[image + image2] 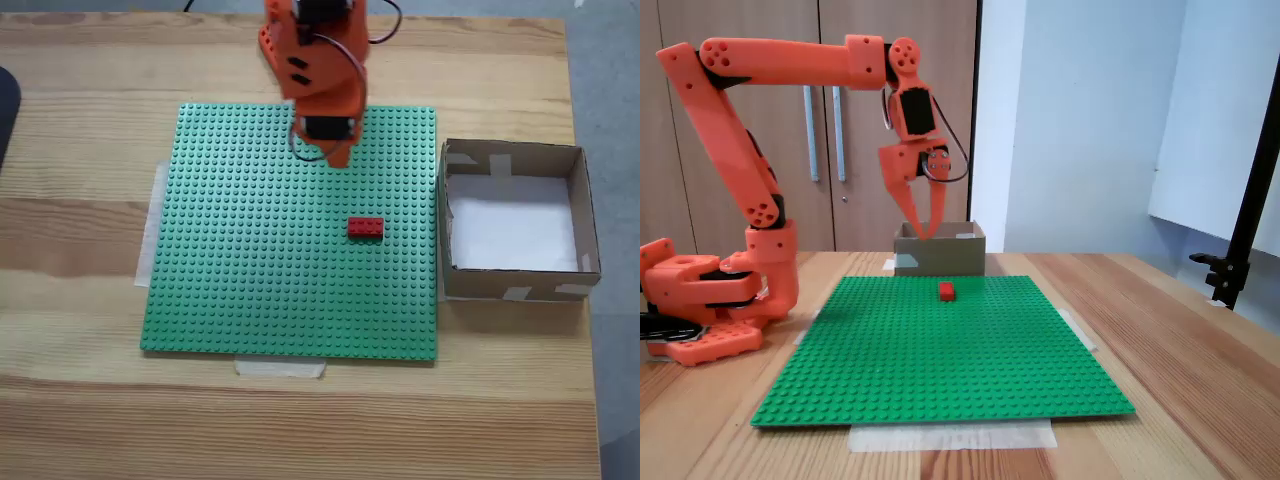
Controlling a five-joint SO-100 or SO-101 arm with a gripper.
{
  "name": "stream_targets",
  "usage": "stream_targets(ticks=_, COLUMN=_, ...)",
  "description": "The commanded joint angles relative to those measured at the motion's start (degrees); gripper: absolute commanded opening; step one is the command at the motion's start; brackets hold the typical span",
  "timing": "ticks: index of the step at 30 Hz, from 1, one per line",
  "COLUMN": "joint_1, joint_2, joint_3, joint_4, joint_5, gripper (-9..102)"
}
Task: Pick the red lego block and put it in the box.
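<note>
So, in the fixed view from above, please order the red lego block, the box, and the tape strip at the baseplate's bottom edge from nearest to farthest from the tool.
From the tool, in the view from above:
1. The red lego block, just below it on the green baseplate.
2. The box, off to the right, beside the baseplate.
3. The tape strip, at the baseplate's bottom edge.

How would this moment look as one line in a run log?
gripper: almost closed, raised above baseplate | red lego block: on baseplate, not held | box: beside baseplate, nothing inside | stage: approach
</note>
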Motion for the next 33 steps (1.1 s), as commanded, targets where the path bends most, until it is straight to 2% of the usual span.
stream_targets(ticks=1, joint_1=-0.4, joint_2=-2.1, joint_3=-4.4, joint_4=0.8, joint_5=1.6, gripper=7)
stream_targets(ticks=7, joint_1=-1.3, joint_2=-8.0, joint_3=-8.5, joint_4=1.1, joint_5=2.3, gripper=8)
stream_targets(ticks=16, joint_1=-3.2, joint_2=-15.2, joint_3=-14.9, joint_4=1.5, joint_5=3.0, gripper=18)
stream_targets(ticks=25, joint_1=-4.6, joint_2=-21.2, joint_3=-14.6, joint_4=2.7, joint_5=3.5, gripper=28)
stream_targets(ticks=33, joint_1=-4.7, joint_2=-23.6, joint_3=-11.4, joint_4=0.0, joint_5=3.9, gripper=36)
